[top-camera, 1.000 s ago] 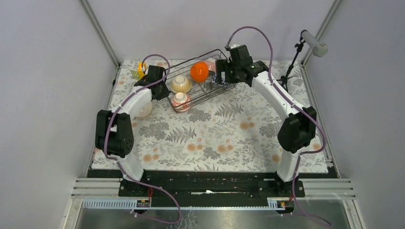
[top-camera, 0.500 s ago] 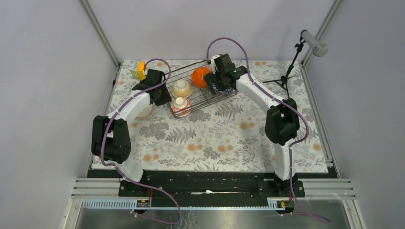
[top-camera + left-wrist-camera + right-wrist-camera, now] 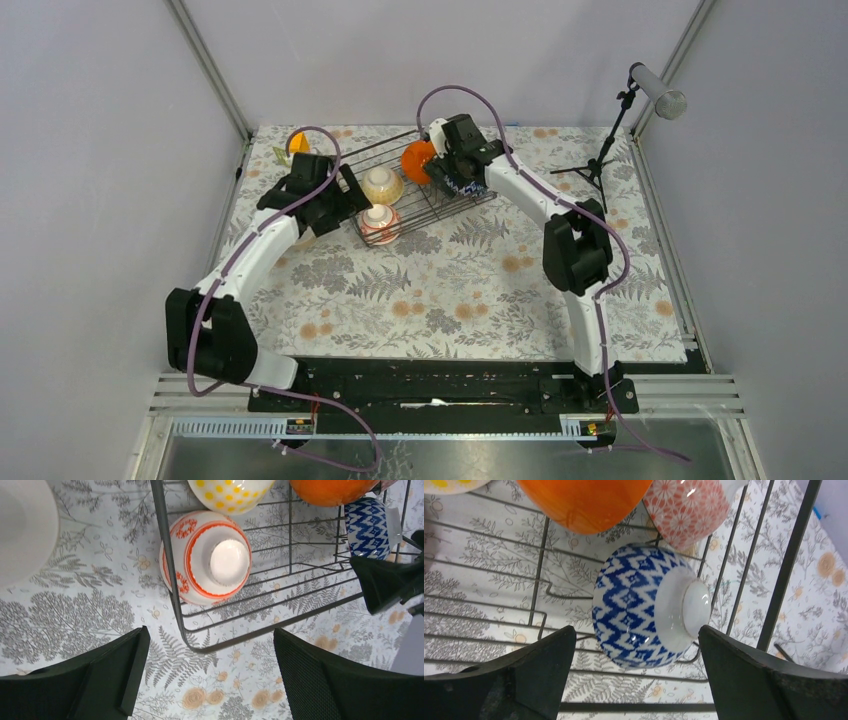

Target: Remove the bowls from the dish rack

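Rack (image 3: pixel 425 200) at the far edge of the worktop (image 3: pixel 450 290). Left end effector (image 3: pixel 210 670), jaws wide and empty, hangs over the rack's near-left corner by the red-ringed bowl (image 3: pixel 206 557). Right end effector (image 3: pixel 636 675), also open, hovers over the blue bowl (image 3: pixel 639 605), which lies beside the orange bowl (image 3: pixel 584 502) and the pink bowl (image 3: pixel 689 510).

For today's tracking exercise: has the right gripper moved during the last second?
Yes. The right gripper shifted left, away from the microphone stand, over the dish rack.
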`<control>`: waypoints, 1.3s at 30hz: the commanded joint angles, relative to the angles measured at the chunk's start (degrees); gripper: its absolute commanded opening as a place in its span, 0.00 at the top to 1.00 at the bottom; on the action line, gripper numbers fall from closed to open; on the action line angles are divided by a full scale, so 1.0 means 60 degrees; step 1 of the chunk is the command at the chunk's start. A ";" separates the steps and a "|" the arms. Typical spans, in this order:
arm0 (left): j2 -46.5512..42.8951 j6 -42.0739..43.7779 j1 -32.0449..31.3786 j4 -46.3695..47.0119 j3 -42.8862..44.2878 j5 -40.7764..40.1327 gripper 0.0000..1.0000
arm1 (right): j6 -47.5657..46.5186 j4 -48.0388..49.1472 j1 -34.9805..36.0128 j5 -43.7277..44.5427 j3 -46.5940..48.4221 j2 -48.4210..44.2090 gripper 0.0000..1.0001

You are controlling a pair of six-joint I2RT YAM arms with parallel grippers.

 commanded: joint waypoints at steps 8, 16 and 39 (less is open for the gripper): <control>-0.1841 -0.1549 -0.0277 0.0057 -0.1024 0.0322 0.02 | -0.1062 0.0363 -0.0059 0.0497 0.1021 0.0929 0.00; -0.1669 -0.1315 -0.0277 -0.0557 -0.0635 0.0375 0.02 | -0.1273 0.0489 -0.0113 0.1326 0.0700 0.1089 0.00; -0.1702 -0.1069 -0.0266 -0.0640 -0.0264 0.0356 0.04 | -0.1049 0.0986 0.0035 0.2253 0.1208 -0.0053 0.48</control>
